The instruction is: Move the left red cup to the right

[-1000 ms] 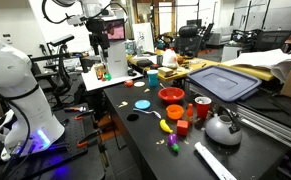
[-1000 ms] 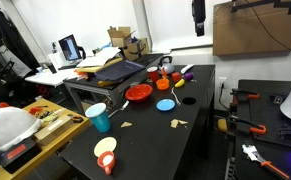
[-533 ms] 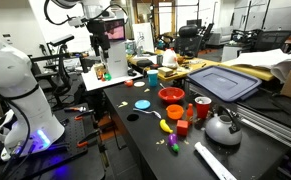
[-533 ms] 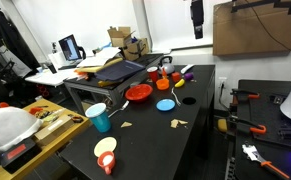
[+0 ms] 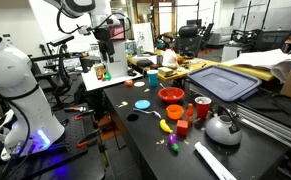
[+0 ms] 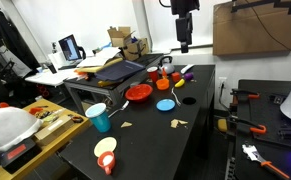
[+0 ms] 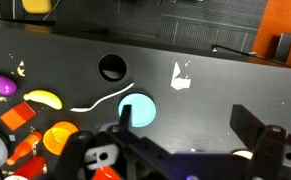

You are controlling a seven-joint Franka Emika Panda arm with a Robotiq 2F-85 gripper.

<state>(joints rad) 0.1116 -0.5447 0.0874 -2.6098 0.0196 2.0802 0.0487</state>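
hovering high above the counter [image 5: 150,142], our pincer [image 6: 184,44] released, holding nothing, we find the left red cup [image 5: 202,104] right of frame center, between the red bowl [image 5: 171,95] and the kettle [image 5: 222,127]

Arm [image 5: 75,8] is the std white shell, rounded links w/ darker grey bits at the joints. Gripper [image 6: 184,44] is all black and blocky, just reads as a dark chunk in both exterior views. In the wrist view you get its chunky black body w/ a small white marking (too blurry to read tbh), plus two squared-off black fingers [image 7: 253,122].
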